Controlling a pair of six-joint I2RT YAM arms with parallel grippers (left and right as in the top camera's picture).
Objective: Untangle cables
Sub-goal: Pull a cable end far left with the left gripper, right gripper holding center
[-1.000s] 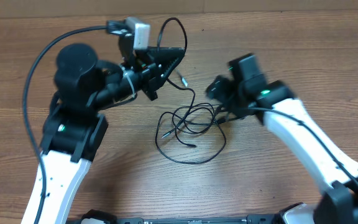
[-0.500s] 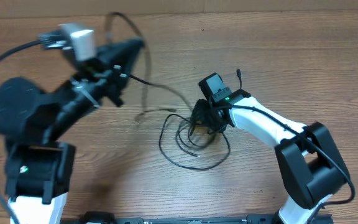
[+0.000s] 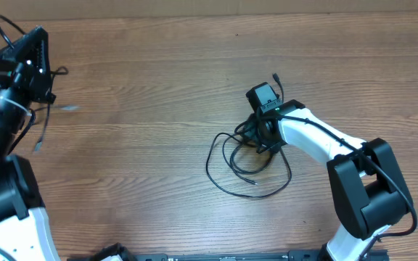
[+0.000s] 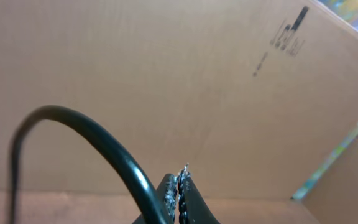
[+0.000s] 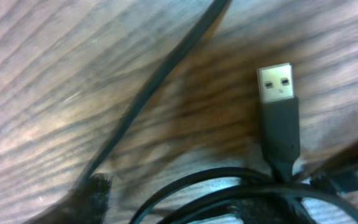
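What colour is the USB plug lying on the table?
USB plug: black body, silver metal tip; clearest in right wrist view.

Even, soft light covers the tabletop (image 3: 158,87). The right wrist view is blurred, with shadow beneath the cable (image 5: 166,73).

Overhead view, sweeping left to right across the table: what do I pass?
Left hand gripping a thin black cable → loose tangle of black cable loops → white right arm.
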